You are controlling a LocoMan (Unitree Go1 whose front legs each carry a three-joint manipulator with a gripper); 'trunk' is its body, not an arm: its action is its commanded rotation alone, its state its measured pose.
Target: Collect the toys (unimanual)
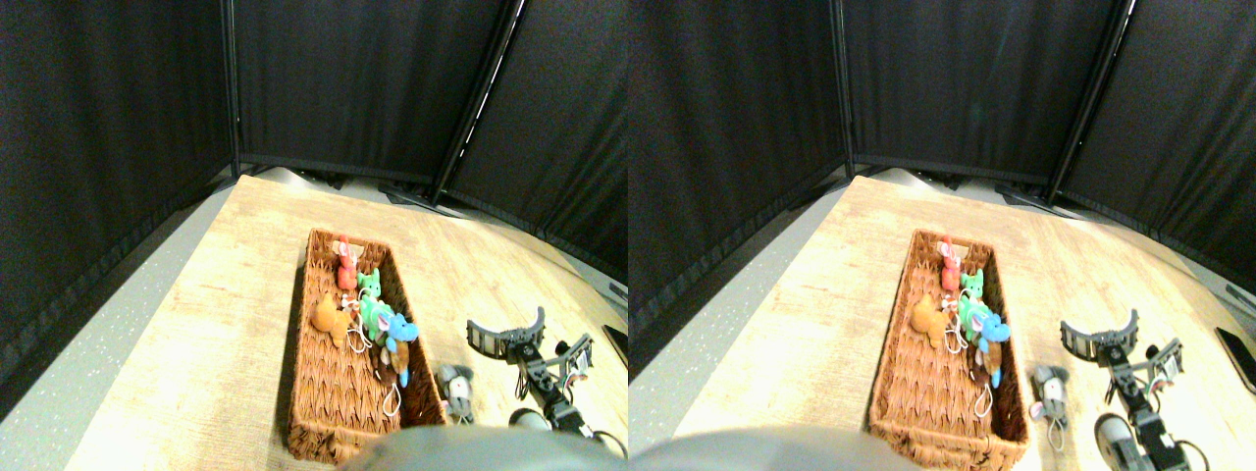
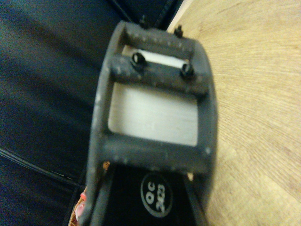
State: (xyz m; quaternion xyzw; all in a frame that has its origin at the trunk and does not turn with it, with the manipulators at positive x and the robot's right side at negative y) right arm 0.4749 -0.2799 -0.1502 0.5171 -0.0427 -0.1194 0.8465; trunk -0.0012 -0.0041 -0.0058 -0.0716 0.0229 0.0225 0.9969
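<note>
A wicker basket (image 1: 334,407) lies on the wooden table. Inside it sit several toys: a red one (image 1: 345,267) at the far end, a green one (image 1: 371,304), an orange one (image 1: 329,317) left of the middle, a blue one (image 1: 400,334) and a brown one (image 1: 392,368). A grey toy (image 1: 456,388) lies on the table just right of the basket's near corner. My right gripper (image 1: 505,329) hovers to the right of the grey toy, open and empty. In the wrist view the jaw frame fills the middle, over the table (image 2: 254,94).
Black curtain panels (image 1: 343,78) wall in the table at the back and sides. A flat dark object (image 1: 616,343) lies at the table's right edge. Grey floor (image 1: 88,363) runs along the table's left edge.
</note>
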